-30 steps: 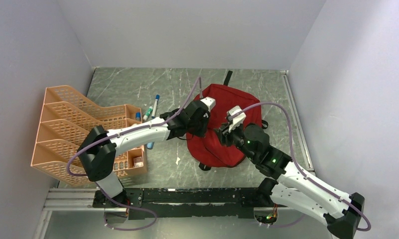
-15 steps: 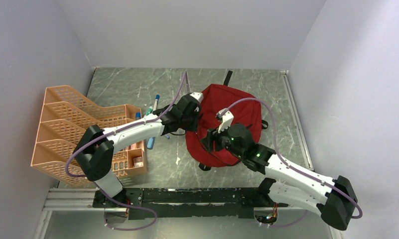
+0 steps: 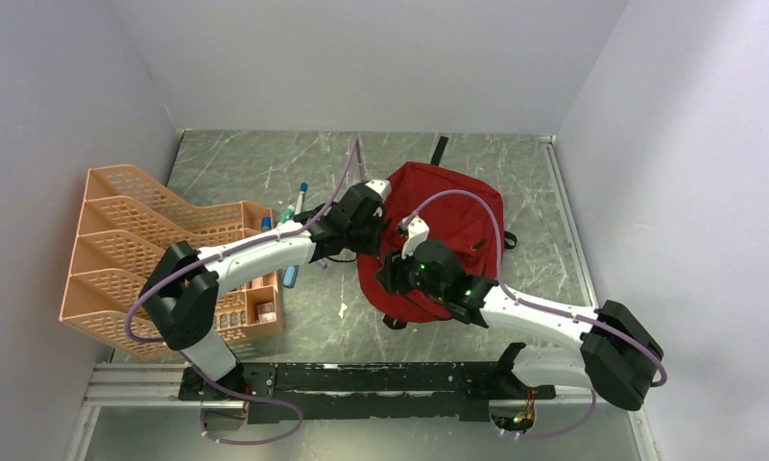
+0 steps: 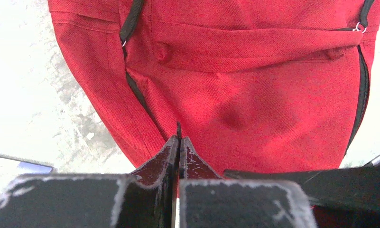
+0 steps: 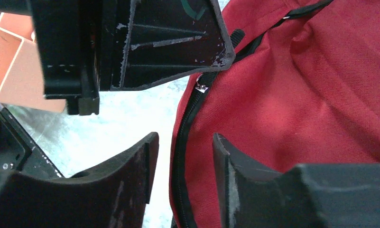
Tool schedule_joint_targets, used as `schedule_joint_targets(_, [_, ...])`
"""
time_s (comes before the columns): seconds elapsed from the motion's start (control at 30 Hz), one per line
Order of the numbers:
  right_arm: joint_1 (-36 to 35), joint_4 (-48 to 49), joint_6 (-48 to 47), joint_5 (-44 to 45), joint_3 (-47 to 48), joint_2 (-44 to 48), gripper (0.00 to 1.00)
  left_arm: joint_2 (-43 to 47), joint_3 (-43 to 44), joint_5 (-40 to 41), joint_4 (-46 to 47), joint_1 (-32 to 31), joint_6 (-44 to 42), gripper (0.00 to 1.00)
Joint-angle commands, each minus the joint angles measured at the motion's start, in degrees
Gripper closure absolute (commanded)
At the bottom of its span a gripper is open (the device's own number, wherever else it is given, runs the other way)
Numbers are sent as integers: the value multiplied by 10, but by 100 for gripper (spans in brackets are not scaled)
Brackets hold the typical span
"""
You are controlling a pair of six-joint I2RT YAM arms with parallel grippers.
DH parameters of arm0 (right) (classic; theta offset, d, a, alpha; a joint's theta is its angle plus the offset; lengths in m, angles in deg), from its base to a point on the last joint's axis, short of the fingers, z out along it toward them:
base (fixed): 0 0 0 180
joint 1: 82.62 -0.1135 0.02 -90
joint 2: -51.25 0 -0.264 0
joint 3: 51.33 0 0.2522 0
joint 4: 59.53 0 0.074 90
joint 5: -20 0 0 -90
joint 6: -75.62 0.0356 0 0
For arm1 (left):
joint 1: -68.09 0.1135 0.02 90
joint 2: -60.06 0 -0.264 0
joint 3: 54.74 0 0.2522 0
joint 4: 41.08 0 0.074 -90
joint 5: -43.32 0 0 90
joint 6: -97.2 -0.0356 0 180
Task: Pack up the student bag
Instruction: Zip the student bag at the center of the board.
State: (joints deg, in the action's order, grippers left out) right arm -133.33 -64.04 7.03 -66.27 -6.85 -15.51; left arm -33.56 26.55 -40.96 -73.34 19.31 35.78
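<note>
Both hands sit at the red student bag (image 3: pixel 457 206): left hand (image 4: pixel 179 142) pinching its black zipper pull (image 4: pixel 178 128), right hand (image 5: pixel 185 140) spread.

L pincer (image 4: pixel 179 140) fingers pressed together, R pincer (image 5: pixel 183 142) fingers apart, pincers near each other

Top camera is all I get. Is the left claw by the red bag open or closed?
Observer: Closed. The left wrist view shows the left gripper with its fingers pressed together over the student bag.
Operator: What about the other claw?
Observer: The right gripper is open, one finger on each side of the bag's black zipper.
Operator: Anything shiny there?
Observer: Yes, a small silver ring sits on the zipper, right by the left gripper's tip.
</note>
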Motion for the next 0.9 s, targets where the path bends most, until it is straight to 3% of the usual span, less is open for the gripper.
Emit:
schedule_joint_targets(0.0, [-9, 41, -1, 18, -6, -18, 55, 21, -6, -15, 15, 4, 7, 95])
schedule_joint_targets(0.13, [-10, 49, 7, 20, -17, -14, 72, 24, -6, -8, 15, 5, 7, 95])
schedule_joint_targets(0.43, [-11, 70, 2, -46, -55, 14, 96, -8, 25, 1, 8, 20, -2, 95])
schedule_joint_targets(0.87, [-10, 78, -26, -165, -74, 25, 100, -75, 104, 37, -10, 63, -45, 95])
